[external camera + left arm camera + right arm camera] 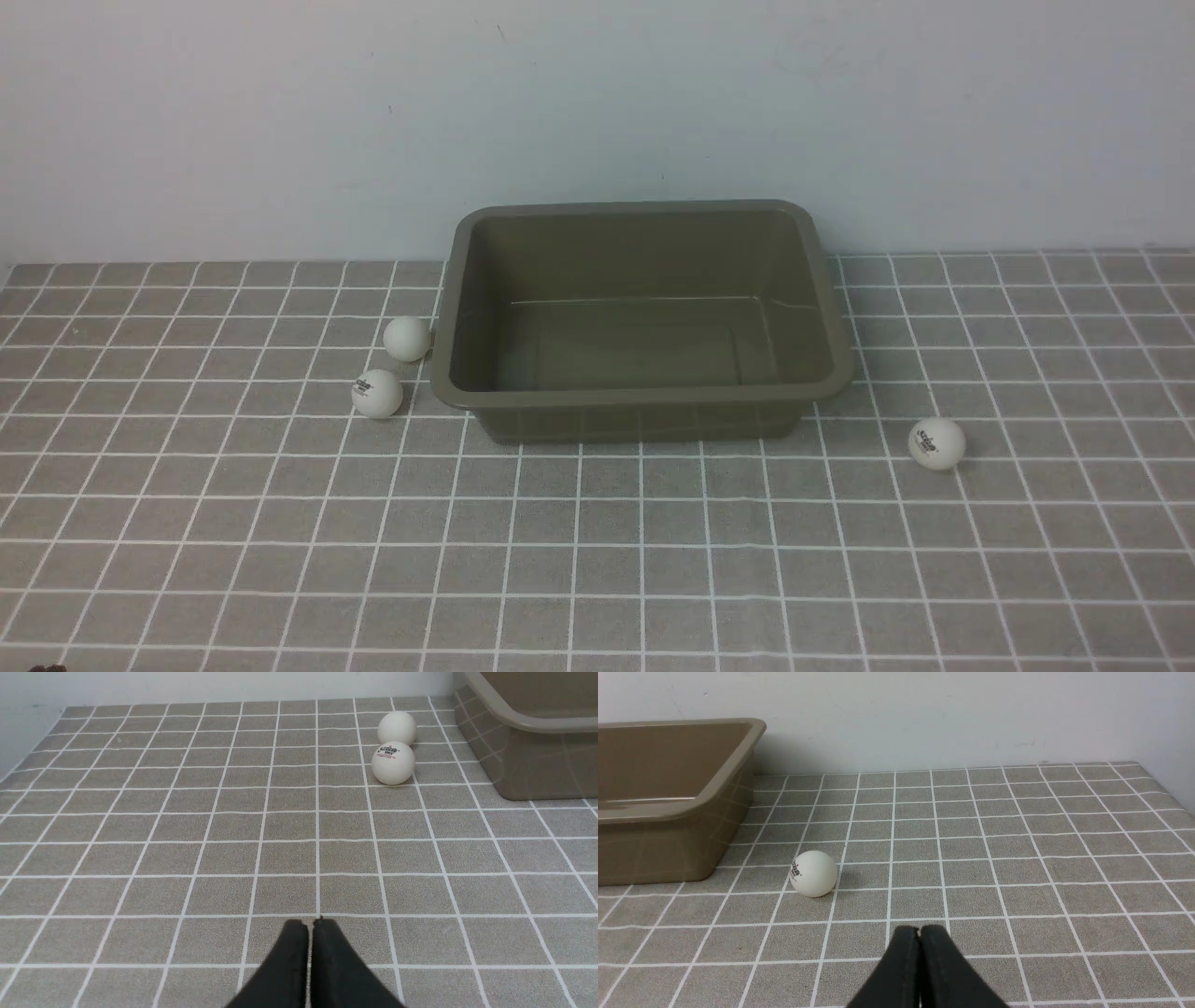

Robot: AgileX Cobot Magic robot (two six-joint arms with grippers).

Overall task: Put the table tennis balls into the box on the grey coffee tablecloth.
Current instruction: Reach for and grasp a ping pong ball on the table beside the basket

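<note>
My left gripper (pixel 310 921) has its jaws pressed together, the two black fingers (pixel 289 961) meeting along a thin seam with nothing between them. They taper to blunt tips with a small notch where they join. The wrist points the gripper forward and shallowly downward. My right gripper (pixel 920 928) sits the same way: jaws closed flush, black fingers (pixel 945 966) touching along their length, empty, aimed forward at a low downward angle. From either wrist camera I cannot tell how high the tips ride.
</note>
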